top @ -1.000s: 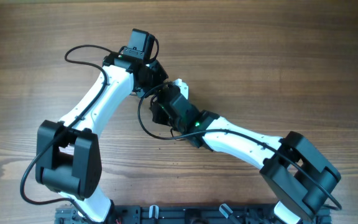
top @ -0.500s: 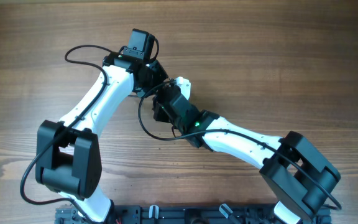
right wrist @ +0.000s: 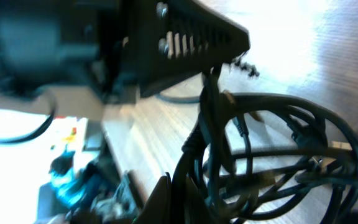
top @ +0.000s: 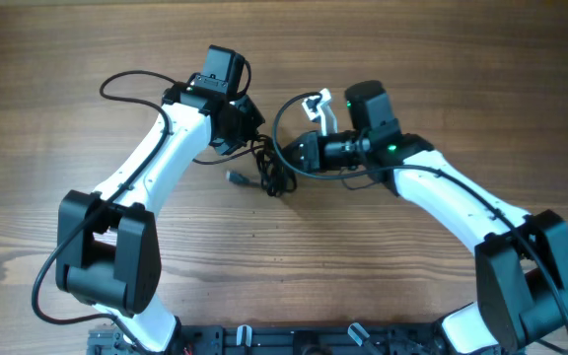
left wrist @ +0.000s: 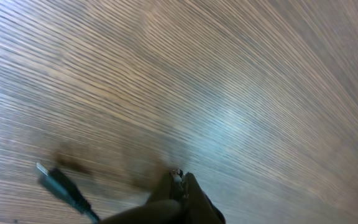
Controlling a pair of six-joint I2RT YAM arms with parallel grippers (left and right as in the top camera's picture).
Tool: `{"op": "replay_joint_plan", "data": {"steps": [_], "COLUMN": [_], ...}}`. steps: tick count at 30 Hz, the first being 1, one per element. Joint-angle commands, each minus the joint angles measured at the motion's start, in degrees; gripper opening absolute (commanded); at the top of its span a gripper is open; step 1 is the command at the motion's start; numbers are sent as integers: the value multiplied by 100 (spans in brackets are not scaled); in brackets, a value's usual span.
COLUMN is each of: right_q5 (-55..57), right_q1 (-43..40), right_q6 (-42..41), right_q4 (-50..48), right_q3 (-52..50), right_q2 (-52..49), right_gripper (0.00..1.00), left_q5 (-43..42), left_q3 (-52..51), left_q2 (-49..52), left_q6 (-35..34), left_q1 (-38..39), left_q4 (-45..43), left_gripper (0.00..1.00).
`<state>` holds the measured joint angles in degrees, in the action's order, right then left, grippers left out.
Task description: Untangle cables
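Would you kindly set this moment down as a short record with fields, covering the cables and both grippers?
surface: wooden table
cables: black, tangled in a small bundle between the two grippers
loose plug: hanging in the air beside the bundle, on the left arm's side
left gripper: shut, apparently pinching a strand at the bundle's edge
right gripper: shut on strands on the opposite side
tangle: not yet undone

You have two arms, the left arm (top: 156,163) and right arm (top: 452,197), and two pincers, the left pincer (top: 249,128) and right pincer (top: 292,156). There is one tangle of cables (top: 269,170) over one surface (top: 461,69); you can't count its cords. One plug (top: 236,177) shows
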<state>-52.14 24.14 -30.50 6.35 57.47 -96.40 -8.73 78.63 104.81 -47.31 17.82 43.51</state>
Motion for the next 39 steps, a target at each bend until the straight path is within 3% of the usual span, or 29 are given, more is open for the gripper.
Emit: {"op": "replay_joint_plan", "data": {"steps": [1, 7, 11, 16, 22, 26, 30, 32, 36, 39], "right_q5": [-872, -1613, -210, 1174, 1827, 1849, 1849, 1847, 1738, 1740], "right_q1": [-319, -553, -553, -553, -522, -470, -455, -358, -63, 160], "right_q6": [643, 1003, 522, 483, 444, 442, 466, 507, 1062, 1434], "right_q4": [170, 17, 507, 1414, 2031, 2181, 2175, 2083, 1690, 1281], "right_q3": [92, 92, 92, 92, 90, 90, 90, 90, 90, 90], "right_q2": [260, 260, 260, 260, 221, 205, 205, 205, 205, 205], "right_gripper": [4, 4, 4, 4, 5, 22, 47, 54, 60, 59], "left_q5": [719, 837, 813, 815, 791, 686, 669, 616, 297, 68], "left_q3": [-87, -87, -87, -87, -87, -87, -87, -87, -87, -87], "left_q2": [107, 107, 107, 107, 107, 107, 107, 107, 107, 107], "left_q6": [28, -164, -160, -162, -162, -160, -162, -162, -129, 24], "left_q1": [-142, -339, -343, -343, -343, -343, -343, -343, -343, -343], "left_q4": [114, 234, 216, 216, 216, 214, 212, 210, 186, 125], "left_gripper": [4, 4, 4, 4, 5, 5, 4, 4, 4, 4]}}
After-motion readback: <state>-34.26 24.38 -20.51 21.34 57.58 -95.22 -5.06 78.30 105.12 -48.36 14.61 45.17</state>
